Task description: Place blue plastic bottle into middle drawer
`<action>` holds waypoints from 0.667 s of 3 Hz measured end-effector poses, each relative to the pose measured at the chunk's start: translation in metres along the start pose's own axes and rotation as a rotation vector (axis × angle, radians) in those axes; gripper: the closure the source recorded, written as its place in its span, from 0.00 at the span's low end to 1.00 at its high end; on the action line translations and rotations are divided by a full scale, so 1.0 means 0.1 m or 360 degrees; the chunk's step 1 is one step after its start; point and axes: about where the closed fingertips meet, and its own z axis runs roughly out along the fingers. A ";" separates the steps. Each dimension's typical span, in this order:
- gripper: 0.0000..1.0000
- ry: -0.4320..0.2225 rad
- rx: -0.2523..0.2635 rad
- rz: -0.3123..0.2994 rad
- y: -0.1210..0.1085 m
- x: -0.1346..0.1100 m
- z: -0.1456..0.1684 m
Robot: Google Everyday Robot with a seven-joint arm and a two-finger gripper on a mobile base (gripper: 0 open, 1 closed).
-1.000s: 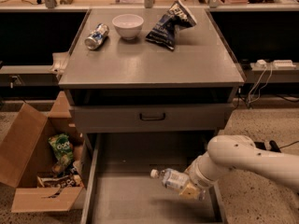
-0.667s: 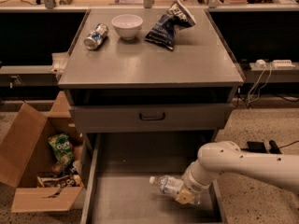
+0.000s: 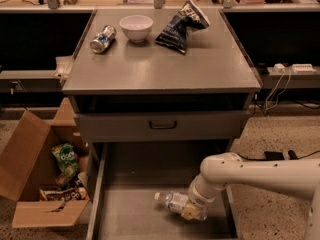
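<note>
The blue plastic bottle (image 3: 173, 202) is a small clear bottle with a white cap. It lies on its side, cap to the left, low over the floor of the open middle drawer (image 3: 135, 219), a wide grey tray pulled out below the cabinet. My gripper (image 3: 189, 210) is at the bottle's right end, at the tip of the white arm that reaches in from the right. Whether the bottle touches the drawer floor cannot be told.
On the cabinet top (image 3: 160, 64) lie a soda can (image 3: 102, 38), a white bowl (image 3: 136, 27) and a dark chip bag (image 3: 181, 26). A shut drawer front with a black handle (image 3: 163, 125) is above the open tray. An open cardboard box with snack bags (image 3: 45, 174) stands at the left.
My gripper and the bottle have moved down and a little left, lower into the open drawer. The arm has lowered with them.
</note>
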 end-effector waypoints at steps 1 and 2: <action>0.29 0.0016 -0.0032 -0.0004 -0.01 -0.02 0.10; 0.07 0.0019 -0.0050 -0.0009 -0.02 -0.04 0.14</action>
